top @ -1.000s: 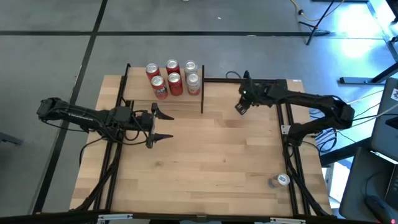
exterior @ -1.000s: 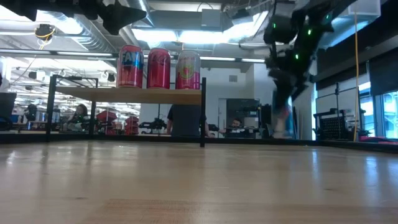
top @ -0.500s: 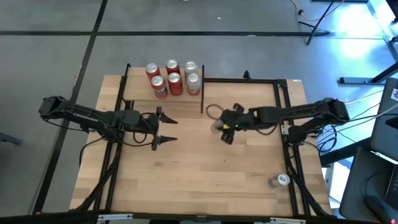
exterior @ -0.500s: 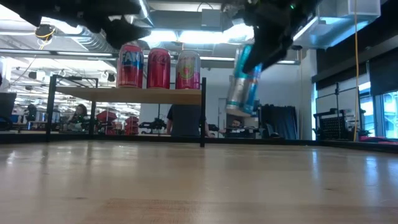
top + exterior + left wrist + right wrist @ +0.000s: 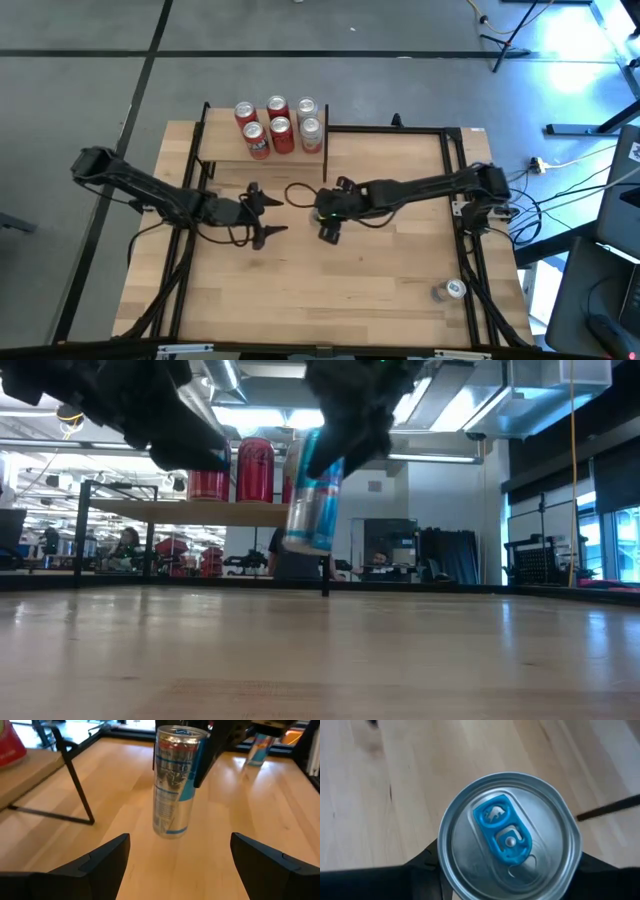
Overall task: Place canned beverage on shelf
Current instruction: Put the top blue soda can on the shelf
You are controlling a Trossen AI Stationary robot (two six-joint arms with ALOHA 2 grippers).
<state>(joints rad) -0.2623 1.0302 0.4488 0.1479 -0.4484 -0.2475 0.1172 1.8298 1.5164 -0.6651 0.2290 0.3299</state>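
Low view: I hold the slim silver-and-blue can (image 5: 312, 495) in the right gripper (image 5: 345, 435), fingers closed on its upper body, the can slightly tilted and hanging clear above the tabletop (image 5: 320, 650). In the high view the right gripper (image 5: 328, 212) sits over mid-table, in front of the shelf (image 5: 215, 150), which already carries six cans (image 5: 278, 125) toward its right end. The left gripper (image 5: 262, 212) faces the can from just beside it, fingers (image 5: 100, 862) spread wide and empty, the can (image 5: 172, 780) framed between them in the left wrist view. I judge this the transfer step: carry under way, or a handover to the left arm. Next I must either close the left fingers on the can's body before releasing the right, or lift it to the shelf's bare left part.
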